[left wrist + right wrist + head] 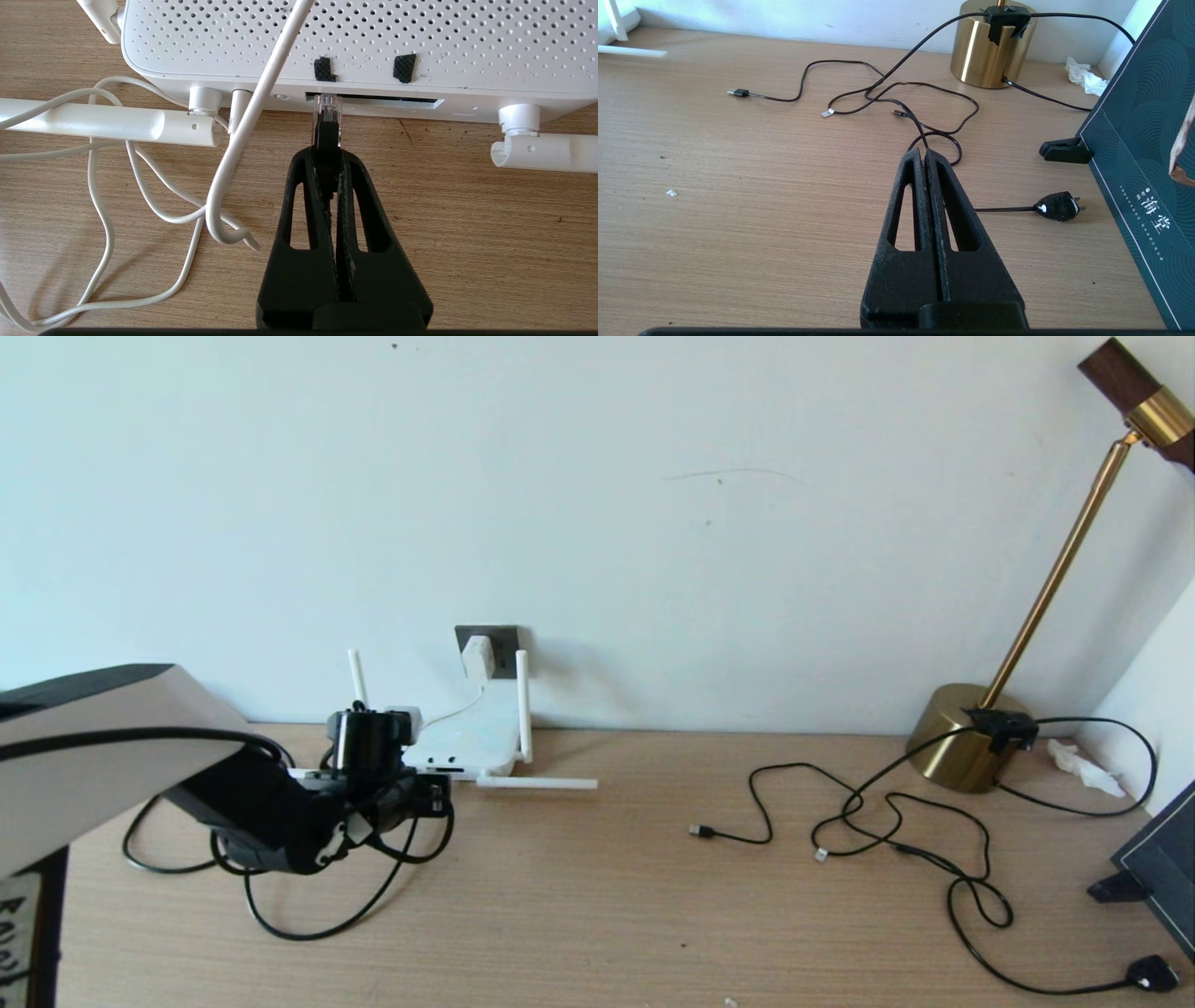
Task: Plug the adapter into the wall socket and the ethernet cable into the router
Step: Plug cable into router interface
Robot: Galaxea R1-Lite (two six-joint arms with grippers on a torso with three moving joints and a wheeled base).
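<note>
Wooden desk (597, 896) against a pale wall. Brass lamp (962, 737) at far right, thin black cables (896, 821) sprawled in front of it, black mains plug (1057, 206) lying loose near a dark green box (1143, 154).

The router (471, 737) lies flat at the back left of the desk, below the wall socket (499, 644). Two antennas stand upright, one lies flat toward the right. The adapter (477, 656) sits in the wall socket, its thin white cord (448, 714) dropping to the router.

Left gripper (327, 151) is at the router's port edge, fingers pinched tight on the ethernet cable (327, 135) just behind its connector. The clear tip touches the mouth of the dark port slot, near its end; whether it is seated, cannot tell. The cable's black slack loops on the desk under the arm in the head view.

Right gripper (923, 154) hovers over bare desk near the thin cables, fingers pressed together, holding nothing.
</note>
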